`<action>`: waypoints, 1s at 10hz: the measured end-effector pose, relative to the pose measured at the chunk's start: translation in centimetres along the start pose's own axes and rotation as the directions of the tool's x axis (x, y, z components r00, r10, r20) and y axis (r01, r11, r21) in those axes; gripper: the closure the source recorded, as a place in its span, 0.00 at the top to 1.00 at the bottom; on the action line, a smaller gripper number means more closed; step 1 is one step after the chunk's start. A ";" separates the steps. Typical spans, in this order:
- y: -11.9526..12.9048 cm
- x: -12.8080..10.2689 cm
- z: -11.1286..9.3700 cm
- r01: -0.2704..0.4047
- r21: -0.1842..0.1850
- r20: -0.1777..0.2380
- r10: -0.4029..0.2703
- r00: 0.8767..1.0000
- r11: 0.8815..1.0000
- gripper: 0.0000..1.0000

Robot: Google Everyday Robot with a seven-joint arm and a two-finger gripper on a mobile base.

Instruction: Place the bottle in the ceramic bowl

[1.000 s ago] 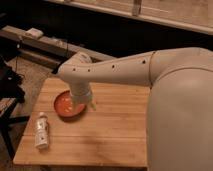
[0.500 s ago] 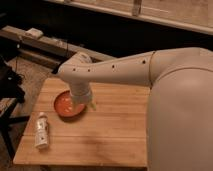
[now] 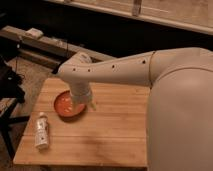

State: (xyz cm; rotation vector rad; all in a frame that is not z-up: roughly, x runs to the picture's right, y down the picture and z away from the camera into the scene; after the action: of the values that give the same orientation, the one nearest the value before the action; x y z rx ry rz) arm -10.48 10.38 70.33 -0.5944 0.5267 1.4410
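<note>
The bottle (image 3: 41,130) lies on its side near the front left of the wooden table (image 3: 110,135), white cap pointing away from me. The ceramic bowl (image 3: 66,104), orange-red inside, sits on the table behind and to the right of the bottle and holds nothing I can see. My gripper (image 3: 83,104) hangs from the wrist of the white arm (image 3: 115,72), high above the table. It is well apart from the bottle. The wrist hides part of the bowl's right side.
My bulky white arm and body (image 3: 180,110) cover the table's right side. A dark stand (image 3: 10,87) is next to the table's left edge. A low shelf (image 3: 45,42) with a pale object runs behind the table.
</note>
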 end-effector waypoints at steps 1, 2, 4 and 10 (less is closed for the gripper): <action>0.1 0.1 0.1 0.012 0.002 -0.005 -0.012 1.000 1.000 0.65; 1.4 0.6 0.2 0.044 -0.004 -0.009 -0.044 0.999 0.999 0.65; 5.0 2.4 0.2 0.095 -0.045 -0.005 -0.096 0.995 0.994 0.65; 19.6 8.7 1.8 0.295 -0.130 0.008 -0.296 0.955 0.947 0.65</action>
State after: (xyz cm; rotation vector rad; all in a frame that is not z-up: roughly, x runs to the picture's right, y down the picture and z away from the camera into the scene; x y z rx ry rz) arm -29.50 18.81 64.78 -0.7530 0.3371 1.1919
